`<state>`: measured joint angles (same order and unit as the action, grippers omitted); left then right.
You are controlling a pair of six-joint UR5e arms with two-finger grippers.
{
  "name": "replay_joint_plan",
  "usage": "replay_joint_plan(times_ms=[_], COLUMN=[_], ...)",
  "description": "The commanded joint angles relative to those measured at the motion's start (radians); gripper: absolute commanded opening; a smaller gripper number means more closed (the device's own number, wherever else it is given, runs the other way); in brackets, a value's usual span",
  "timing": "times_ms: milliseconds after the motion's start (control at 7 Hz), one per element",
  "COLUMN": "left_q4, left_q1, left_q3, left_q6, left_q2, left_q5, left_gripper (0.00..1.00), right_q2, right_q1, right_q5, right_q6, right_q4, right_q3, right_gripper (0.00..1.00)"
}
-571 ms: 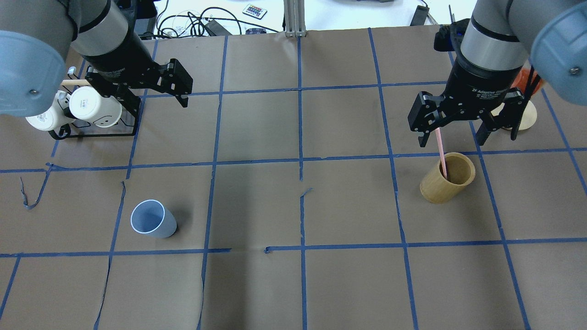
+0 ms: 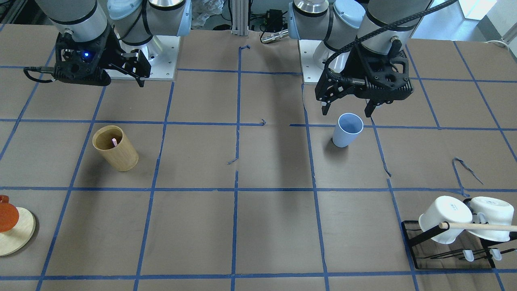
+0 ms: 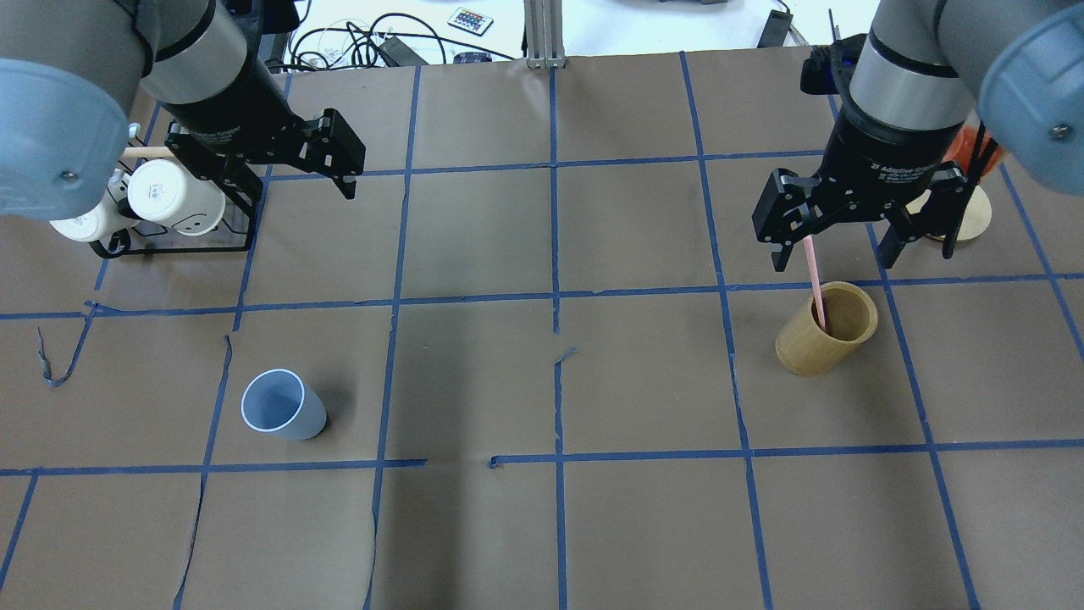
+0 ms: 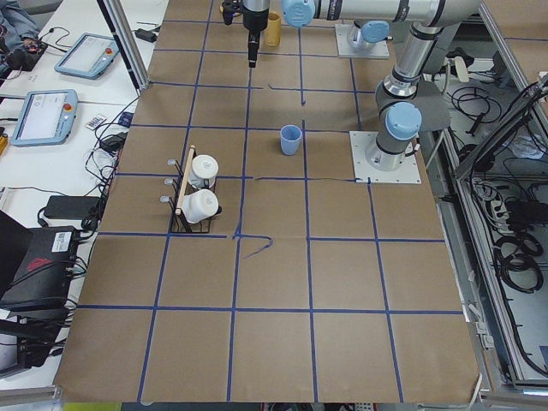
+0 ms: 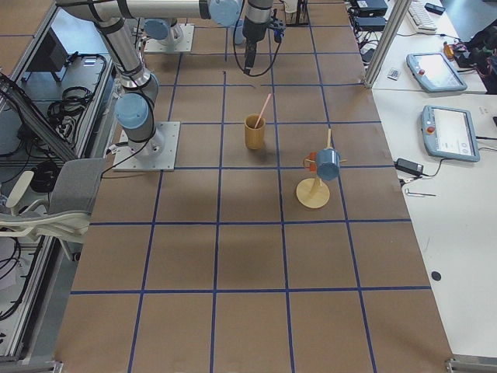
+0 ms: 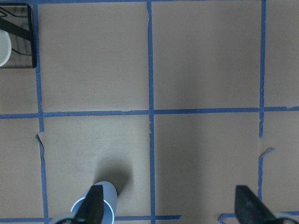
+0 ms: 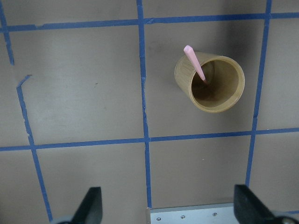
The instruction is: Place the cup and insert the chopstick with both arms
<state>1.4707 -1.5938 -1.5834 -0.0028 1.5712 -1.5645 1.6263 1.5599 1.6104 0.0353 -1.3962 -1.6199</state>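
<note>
The light blue cup (image 3: 284,415) stands upright on the left half of the table; it also shows in the front view (image 2: 347,129) and at the bottom edge of the left wrist view (image 6: 108,205), partly behind a finger. My left gripper (image 2: 345,111) is open and empty, high above the table. The pink chopstick (image 3: 815,275) leans in the tan bamboo cylinder (image 3: 826,339), its top sticking out. My right gripper (image 3: 834,256) is open and empty, high above the cylinder; in the right wrist view (image 7: 169,210) the chopstick (image 7: 195,63) lies ahead of the fingers.
A black wire rack (image 3: 182,241) holds two white mugs and a wooden dowel (image 2: 480,226) at the far left. A round wooden stand (image 3: 965,216) with an orange object stands at the far right. Torn blue tape lines cross the brown paper.
My left gripper has shifted only a touch to the right in the overhead view. The right gripper, cup and chopstick have hardly moved.
</note>
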Motion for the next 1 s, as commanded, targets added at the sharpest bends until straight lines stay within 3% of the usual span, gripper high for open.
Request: replay_joint_plan(times_ms=[0, 857], left_q4=[-0.001, 0.010], left_q1=[-0.009, -0.015], left_q3=[0.005, 0.019], left_q6=[-0.002, 0.001], left_q2=[0.010, -0.005], left_q5=[0.007, 0.004], left_gripper=[1.00, 1.00], right_q2=[0.000, 0.000], right_q1=[0.000, 0.000], right_q5=[-0.003, 0.002], right_q6=[0.000, 0.000], right_q4=[-0.004, -0.009], right_q3=[0.000, 0.003], right_gripper=[1.00, 1.00])
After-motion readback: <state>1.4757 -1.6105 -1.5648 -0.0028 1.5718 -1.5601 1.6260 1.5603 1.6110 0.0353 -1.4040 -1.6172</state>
